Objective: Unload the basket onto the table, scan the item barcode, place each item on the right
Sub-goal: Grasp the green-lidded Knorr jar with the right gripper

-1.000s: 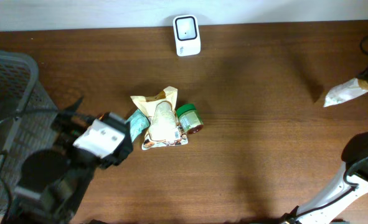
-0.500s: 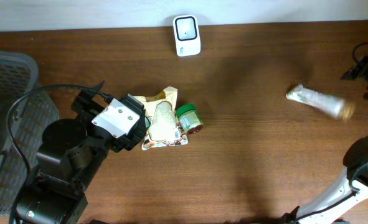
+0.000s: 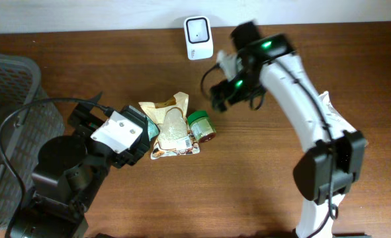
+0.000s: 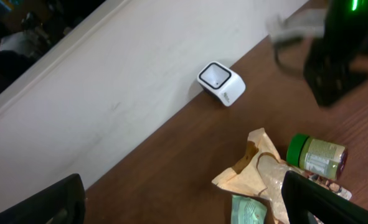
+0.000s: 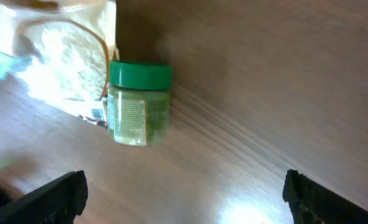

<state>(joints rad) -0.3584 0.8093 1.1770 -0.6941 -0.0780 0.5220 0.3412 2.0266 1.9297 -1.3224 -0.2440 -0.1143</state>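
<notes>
Overhead, jar: A small jar (image 3: 200, 125) with a green lid lay on its side on the brown table (image 3: 281, 172).
Overhead, bag: A paper bag (image 3: 171, 125) with something pale inside lay touching the jar, on the side toward the basket.
Overhead, packet: A teal packet (image 3: 147, 127) lay on the far side of the bag from the jar.
Overhead, scanner: The white scanner (image 3: 198, 38) stood well apart from the jar, at the far edge of the table.
Overhead, basket: The gray basket (image 3: 10, 86) sat well apart from the jar, past the bag and the packet.
Overhead, left gripper: The left gripper (image 3: 142, 135) was well apart from the jar, high above the table.
Overhead, right gripper: The right gripper (image 3: 220, 92) looked dark and blurry. It hung near the jar, between the jar and the scanner.

Left wrist, left gripper: The left gripper (image 4: 184, 193) had its two fingers (image 4: 40, 202) far apart, with nothing held.
Left wrist, jar: The jar (image 4: 316, 155) lay touching the bag (image 4: 258, 171).
Left wrist, scanner: The scanner (image 4: 221, 83) stood beyond the jar, against the white wall (image 4: 109, 81).

Right wrist, right gripper: The right gripper (image 5: 184, 186) had its fingers (image 5: 53, 196) wide apart and held nothing.
Right wrist, jar: The jar (image 5: 139, 102) lay below the gripper, not touched, with its label facing up.
Right wrist, bag: The bag (image 5: 65, 68) lay touching the jar, beside its lid.
</notes>
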